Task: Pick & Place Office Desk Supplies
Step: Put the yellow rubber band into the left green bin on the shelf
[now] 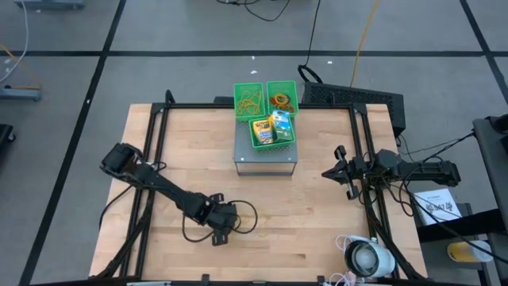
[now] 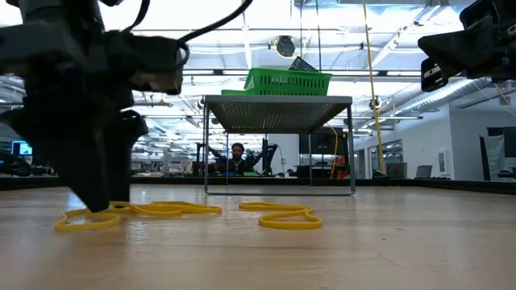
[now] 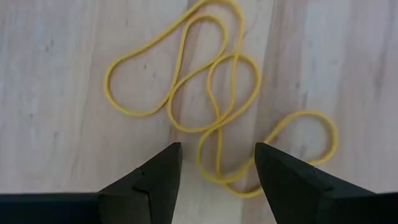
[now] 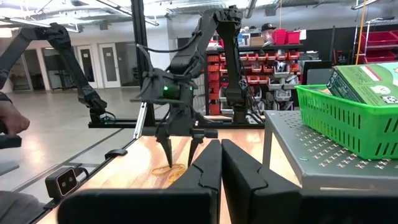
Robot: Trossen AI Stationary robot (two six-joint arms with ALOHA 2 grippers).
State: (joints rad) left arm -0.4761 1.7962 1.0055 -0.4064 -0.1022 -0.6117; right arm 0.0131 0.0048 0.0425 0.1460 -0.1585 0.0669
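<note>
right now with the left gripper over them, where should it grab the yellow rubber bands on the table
Best at the overlap where the loops of the yellow rubber bands cross, coming straight down from above. They lie flat on the wooden table, so only a top-down pinch can gather them, and the crossing catches several strands at once. The left gripper is open, poised right over one end of that tangle.

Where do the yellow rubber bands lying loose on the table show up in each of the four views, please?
High view: yellow rubber bands at lower centre, by the left gripper.
Low view: flat on the wood, lower left to centre.
Left wrist view: loops ahead of the open fingers.
Right wrist view: small, beneath the left gripper.
Shared landmark: the left gripper, right at the bands in every view.
</note>
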